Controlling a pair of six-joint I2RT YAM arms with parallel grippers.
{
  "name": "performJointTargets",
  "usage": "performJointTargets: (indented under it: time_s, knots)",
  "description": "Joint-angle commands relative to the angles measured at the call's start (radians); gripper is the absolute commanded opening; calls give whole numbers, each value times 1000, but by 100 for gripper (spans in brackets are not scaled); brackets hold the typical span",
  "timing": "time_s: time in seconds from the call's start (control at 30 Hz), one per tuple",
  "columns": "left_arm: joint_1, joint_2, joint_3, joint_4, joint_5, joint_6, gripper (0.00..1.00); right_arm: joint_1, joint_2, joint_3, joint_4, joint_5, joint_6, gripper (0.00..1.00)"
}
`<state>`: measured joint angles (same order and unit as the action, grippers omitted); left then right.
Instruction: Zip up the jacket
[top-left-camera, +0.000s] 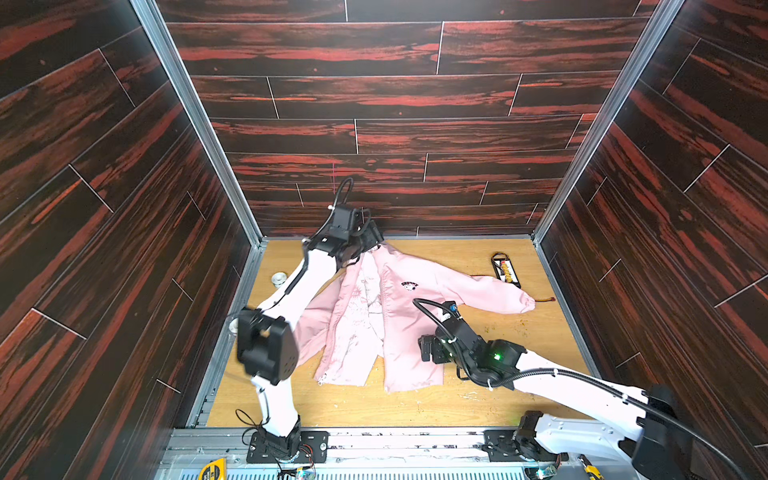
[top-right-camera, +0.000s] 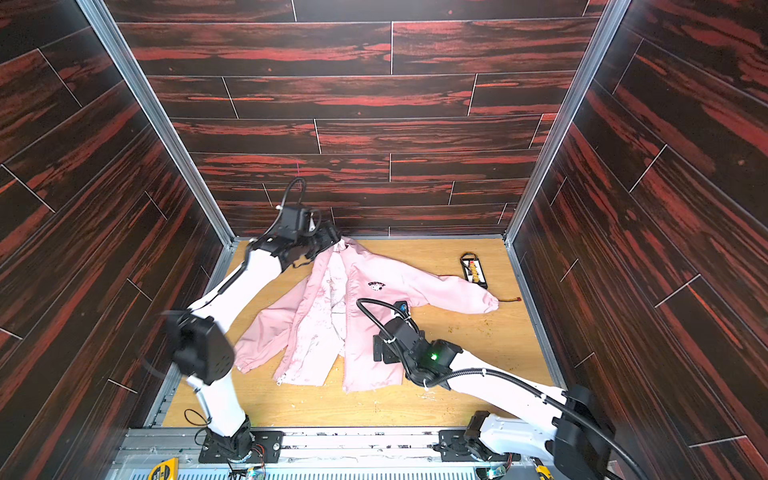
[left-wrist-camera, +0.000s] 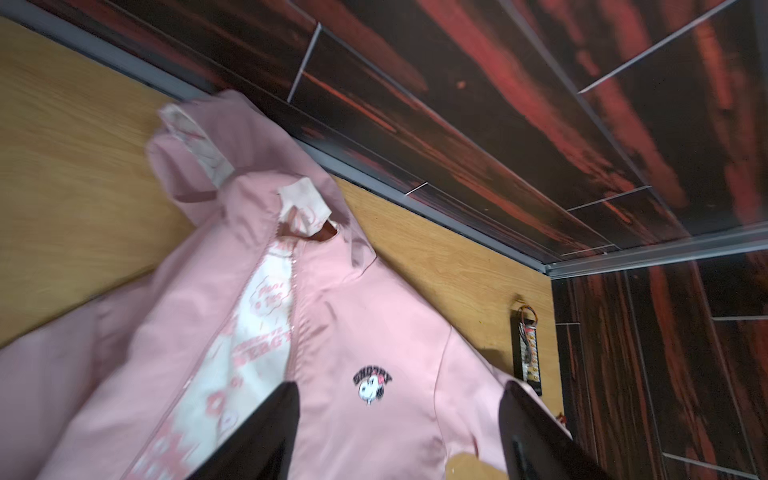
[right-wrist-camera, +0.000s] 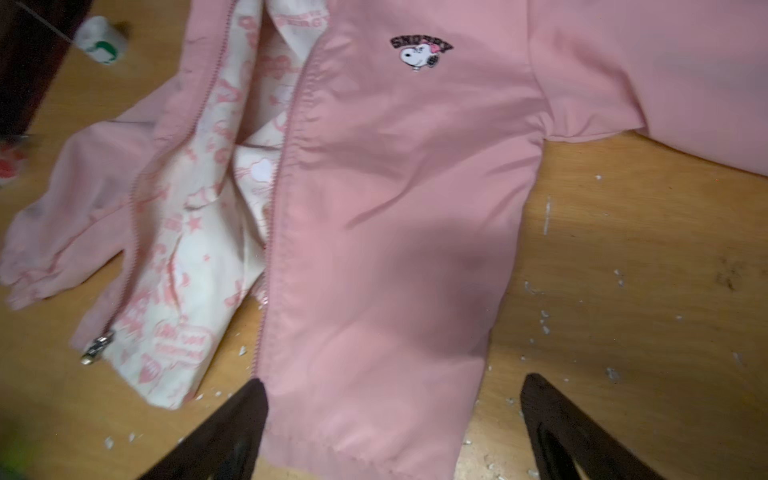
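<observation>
Both my claws are spread, with nothing between their fingers. The left claw hangs over the collar end of the jacket. The right claw sits low over the hem of the logo-side panel, and it does not touch the cloth. The jacket lies front-up on the bench, collar toward the back wall. It is unzipped, its front panels splayed so the white printed lining shows.

The hardest part, as I judge it, is the start. The zipper slider sits at the bottom of the far panel, well apart from the bottom of the tooth row beside my right claw. To bring them together I must drag thin, slippery cloth. It may bunch or slide out of a pinch, or I may catch both layers, so the back comes along and the ends never line up.

The slider's panel is folded and rumpled over its lining. If I pull the slider without flattening that, loose lining can feed into the teeth and jam it.

With no grip at the hem, the whole jacket would ride up toward the wall instead of the zip closing.

The far cuff lies just beside a red lead running from a black pack. A hard tug on the jacket could snag it.
</observation>
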<state>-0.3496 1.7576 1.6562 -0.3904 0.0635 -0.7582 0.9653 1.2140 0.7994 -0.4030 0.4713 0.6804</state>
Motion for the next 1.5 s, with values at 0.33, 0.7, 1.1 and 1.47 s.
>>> performJointTargets:
  time_s: [0.33,0.7,1.1,1.47]
  knots:
    - [0,-508,-776,-65,-188,-15,81,-269,194,-16,154,-384,22,81]
    - [0,-578,-1024,-26,-235,-60,81,-400,318,-74,300,-526,36,70]
    - [-10,-495,-1034,-11,-267,-2,70,-518,438,-31,359,-589,2,22]
    - [-72,-401,-952,-16,-274,14,59,-686,404,-1,285,-597,-95,0]
